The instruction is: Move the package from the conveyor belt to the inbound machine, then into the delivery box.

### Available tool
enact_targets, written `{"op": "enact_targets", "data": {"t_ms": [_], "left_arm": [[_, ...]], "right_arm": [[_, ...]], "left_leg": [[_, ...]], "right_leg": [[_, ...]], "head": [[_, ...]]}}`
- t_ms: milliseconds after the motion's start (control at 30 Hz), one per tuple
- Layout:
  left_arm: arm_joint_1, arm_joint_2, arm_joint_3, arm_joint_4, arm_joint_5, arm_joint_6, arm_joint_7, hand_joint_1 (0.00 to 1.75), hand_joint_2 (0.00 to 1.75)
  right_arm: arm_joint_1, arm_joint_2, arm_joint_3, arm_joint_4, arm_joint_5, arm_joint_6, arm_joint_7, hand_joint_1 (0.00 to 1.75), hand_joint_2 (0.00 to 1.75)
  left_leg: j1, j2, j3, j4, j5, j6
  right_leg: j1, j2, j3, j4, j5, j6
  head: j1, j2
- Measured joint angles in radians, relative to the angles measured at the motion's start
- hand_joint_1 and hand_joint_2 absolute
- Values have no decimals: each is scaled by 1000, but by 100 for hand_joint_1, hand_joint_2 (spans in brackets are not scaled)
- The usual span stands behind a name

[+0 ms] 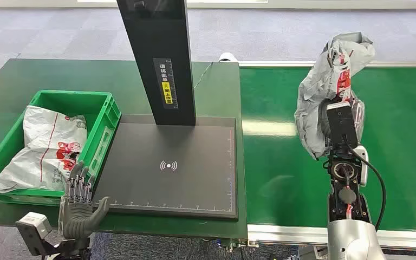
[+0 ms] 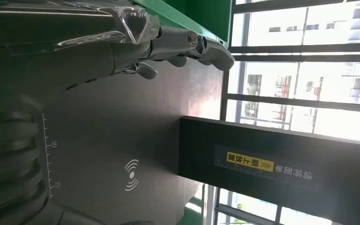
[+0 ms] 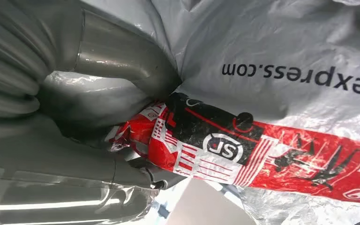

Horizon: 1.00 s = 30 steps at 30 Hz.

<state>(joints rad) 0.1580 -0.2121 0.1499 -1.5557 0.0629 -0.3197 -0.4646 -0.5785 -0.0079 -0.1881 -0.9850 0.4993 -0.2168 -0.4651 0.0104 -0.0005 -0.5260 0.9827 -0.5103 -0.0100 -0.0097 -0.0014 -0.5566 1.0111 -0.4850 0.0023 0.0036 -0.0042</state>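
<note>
Two hands are in sight, and the right hand (image 3: 98,140) is the busy one: its fingers are clamped on a crumpled grey package (image 1: 325,89) with red print, held up in the air above the green belt (image 1: 401,162). In the right wrist view the thumb and fingers dig into the package's folds, bunching the plastic around the red band. The belt lies under and beyond that hand, clear of the package. To the hand's left sits the machine (image 1: 170,162), a dark flat plate with a wireless mark at its middle and a black post rising from its far edge. Past the plate, furthest from the right hand, stands the green box (image 1: 105,122) with another grey bag (image 1: 46,146) inside. The left hand (image 1: 78,203) hangs just beside the box's near corner and the plate's near-left corner, fingers apart, holding nothing.
</note>
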Motion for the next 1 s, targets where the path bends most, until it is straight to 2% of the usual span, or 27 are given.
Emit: {"op": "enact_targets", "data": {"t_ms": [233,500,700,833,1000], "left_arm": [[-11,1,0,10,0,-1,-8,0,175],[-39,6,-9,39,-3,-9,-13,0,175],[-66,17,-26,66,-9,-15,-16,0,175],[-67,23,-34,70,-9,-15,-10,0,175],[-59,33,-34,70,-6,-12,-2,0,175]], "right_arm": [[8,53,103,-99,-74,86,-20,175,175],[1,113,344,-134,-131,302,25,175,175],[-45,147,554,-39,-115,405,70,175,175],[-90,161,669,65,-107,424,111,175,175],[-152,167,796,211,-38,399,176,175,175]], "left_leg": [[0,1,0,0,0,0],[0,1,0,0,1,0],[0,1,0,0,1,-1],[0,1,0,0,1,-1],[0,1,0,0,1,-1]], "right_leg": [[0,1,0,0,0,0],[0,1,0,0,0,0],[0,1,0,0,0,0],[0,1,0,1,0,0],[0,1,0,1,0,0]], "head": [[0,0],[0,0],[0,0],[0,0],[0,0]]}}
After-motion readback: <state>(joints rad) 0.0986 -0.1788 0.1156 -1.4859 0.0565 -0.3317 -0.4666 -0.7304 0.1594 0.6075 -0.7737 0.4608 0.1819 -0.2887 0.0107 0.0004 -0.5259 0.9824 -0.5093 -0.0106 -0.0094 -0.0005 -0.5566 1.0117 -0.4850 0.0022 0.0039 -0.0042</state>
